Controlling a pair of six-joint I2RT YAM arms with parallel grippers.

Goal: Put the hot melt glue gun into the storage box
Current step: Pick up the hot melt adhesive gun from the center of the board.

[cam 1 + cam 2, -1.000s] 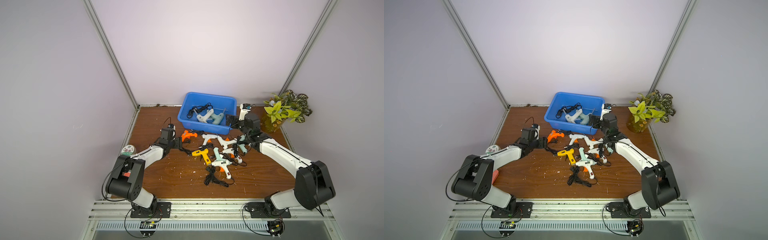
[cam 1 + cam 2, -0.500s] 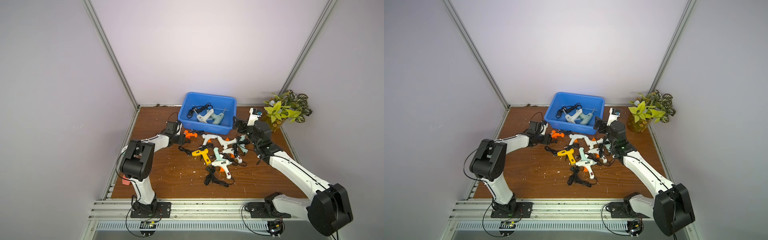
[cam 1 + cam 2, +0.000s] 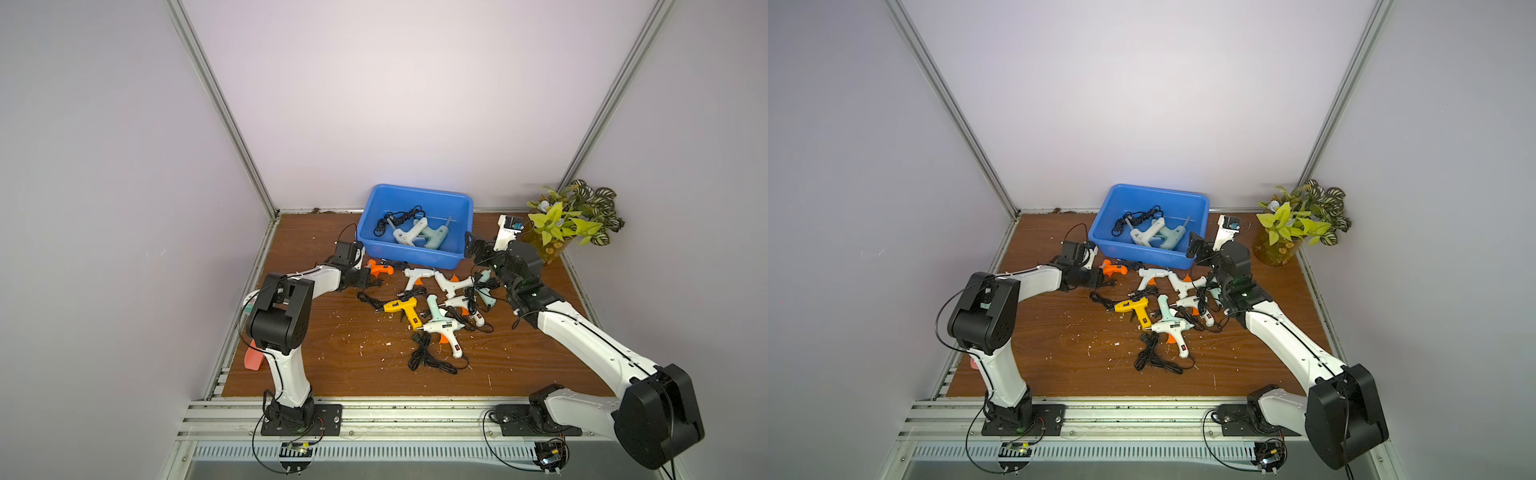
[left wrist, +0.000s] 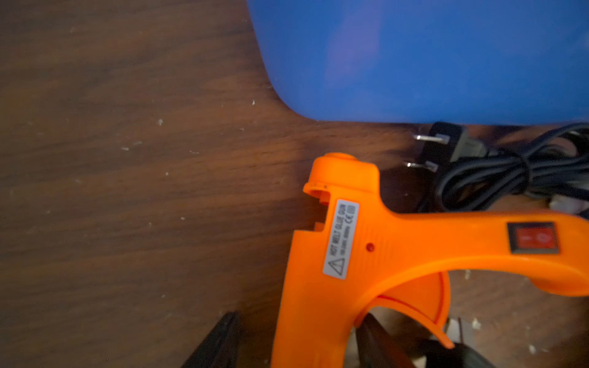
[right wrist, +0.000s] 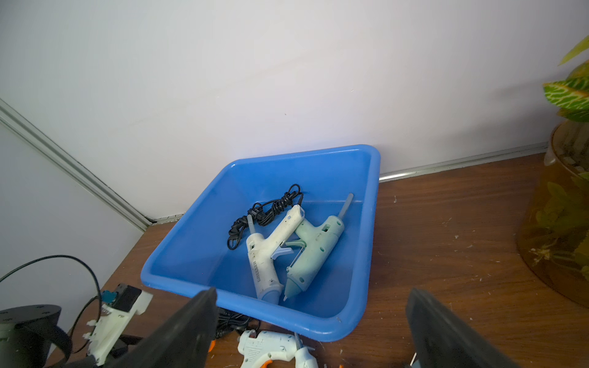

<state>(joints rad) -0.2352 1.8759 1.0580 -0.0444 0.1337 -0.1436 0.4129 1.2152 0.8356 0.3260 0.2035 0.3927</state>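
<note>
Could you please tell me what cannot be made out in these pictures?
Orange gun: nozzle end cut off by the left wrist view's edge.
Left tool: only its fingertips show there, so contact with the gun is unclear; both top views show it too small.
Label on the gun: small print blurred, left wrist view.
Cords of the pile: too tangled and small in both top views to match to guns.

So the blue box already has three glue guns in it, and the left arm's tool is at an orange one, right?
Not quite. The storage box holds two, not three: a white glue gun and a pale green glue gun, clear in the right wrist view. The left tool is indeed at the orange glue gun.
</note>
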